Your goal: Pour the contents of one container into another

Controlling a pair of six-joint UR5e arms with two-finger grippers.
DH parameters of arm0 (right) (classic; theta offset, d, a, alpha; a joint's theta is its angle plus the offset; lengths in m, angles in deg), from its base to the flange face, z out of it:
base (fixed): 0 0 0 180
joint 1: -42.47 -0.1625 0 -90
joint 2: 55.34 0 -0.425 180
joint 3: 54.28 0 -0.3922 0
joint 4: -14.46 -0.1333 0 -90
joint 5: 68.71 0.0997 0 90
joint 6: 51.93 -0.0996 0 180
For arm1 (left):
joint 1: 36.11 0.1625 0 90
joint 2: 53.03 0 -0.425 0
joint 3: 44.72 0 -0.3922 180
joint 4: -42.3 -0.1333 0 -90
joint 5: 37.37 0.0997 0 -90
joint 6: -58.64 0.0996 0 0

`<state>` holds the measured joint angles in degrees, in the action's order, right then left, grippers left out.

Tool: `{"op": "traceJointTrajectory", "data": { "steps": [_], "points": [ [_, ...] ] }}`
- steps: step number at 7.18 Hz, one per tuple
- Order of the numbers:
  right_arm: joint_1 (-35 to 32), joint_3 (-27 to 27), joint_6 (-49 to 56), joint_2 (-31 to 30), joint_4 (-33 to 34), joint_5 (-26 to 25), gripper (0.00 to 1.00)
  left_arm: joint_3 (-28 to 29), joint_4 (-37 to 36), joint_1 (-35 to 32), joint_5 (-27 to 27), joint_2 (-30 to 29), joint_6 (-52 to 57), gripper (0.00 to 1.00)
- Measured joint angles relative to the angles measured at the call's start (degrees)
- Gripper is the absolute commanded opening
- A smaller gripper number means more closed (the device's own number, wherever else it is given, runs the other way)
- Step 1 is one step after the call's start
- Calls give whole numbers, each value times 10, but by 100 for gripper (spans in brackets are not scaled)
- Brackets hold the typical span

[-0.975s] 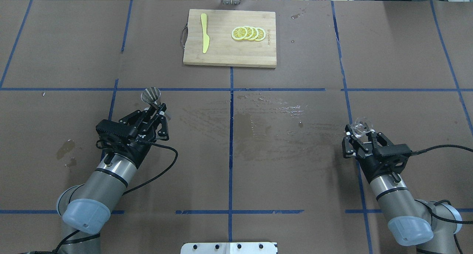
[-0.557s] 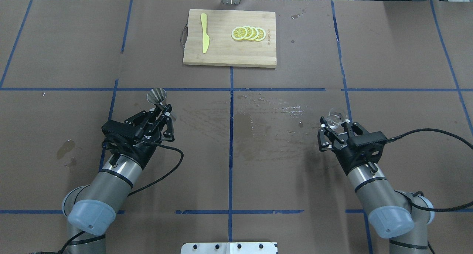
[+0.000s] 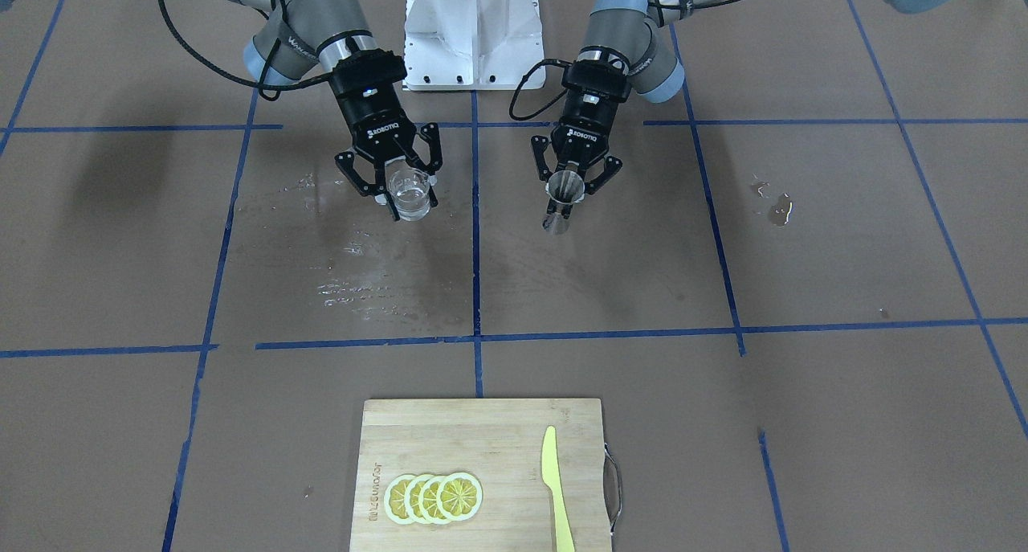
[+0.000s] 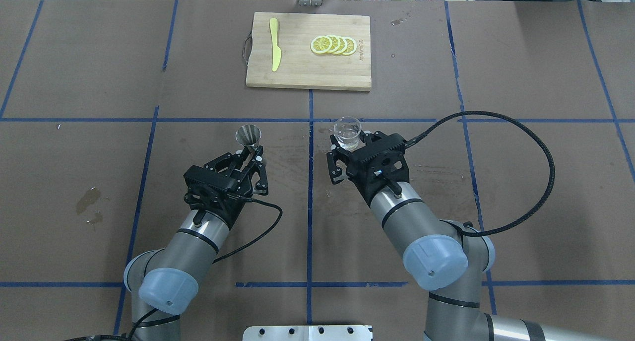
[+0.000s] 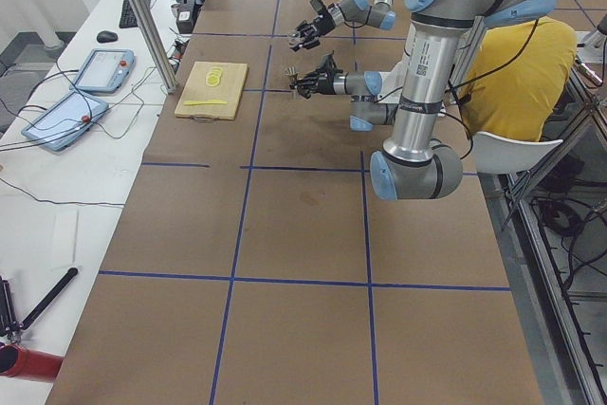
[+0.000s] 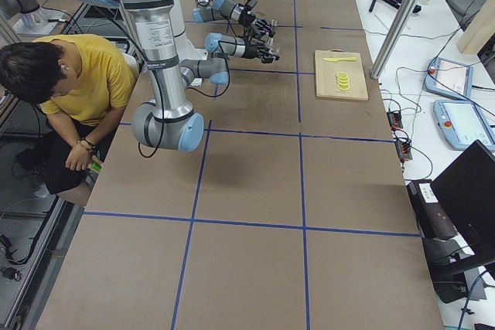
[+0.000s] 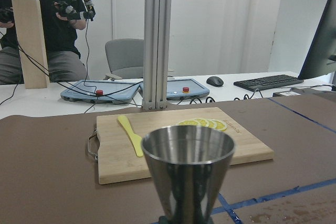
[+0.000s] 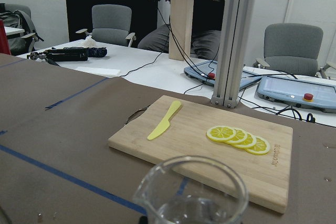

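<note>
The right claw [image 3: 409,193] was clamped on the small clear glass tumbler [image 4: 347,132], its fingers pressed against opposite sides of the wall. The tumbler stood upright, mouth up, and a little clear liquid lay low in it, seen most plainly through the rim in the right wrist view. That rim had a small pouring lip.

The left claw [image 4: 252,155] was closed around the narrow waist of the silver jigger [image 4: 248,134]. The jigger was also upright, with its wider cone opening upward. The inside of the cone looked grey and shiny from overhead, and whether it held any liquid could not be told.

Both containers were near the middle of the table [image 4: 521,73], side by side but well apart, with the central blue tape line [image 4: 310,102] running between them. The jigger was on the robot's left of the line and the tumbler on its right. Shadows beneath them in the front view suggested both were lifted off the surface.

Wet smears [image 3: 353,283] glistened on the brown covering near the tumbler, and a small puddle [image 3: 779,209] sat farther out on the robot's left.

Beyond the containers lay a wooden cutting board [image 4: 302,73] carrying a row of overlapping lemon slices [image 4: 333,45] and a yellow knife [image 4: 275,44].
</note>
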<state>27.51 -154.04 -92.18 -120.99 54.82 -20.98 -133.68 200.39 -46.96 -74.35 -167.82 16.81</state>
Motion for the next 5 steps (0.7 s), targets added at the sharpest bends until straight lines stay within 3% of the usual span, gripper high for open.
{"op": "traceJointTrajectory", "data": {
  "steps": [5],
  "points": [
    [-57, -74, 38, 59, 229, 156, 0, 33, -5, 4, -16, -34, 34, 0]
  ]
}}
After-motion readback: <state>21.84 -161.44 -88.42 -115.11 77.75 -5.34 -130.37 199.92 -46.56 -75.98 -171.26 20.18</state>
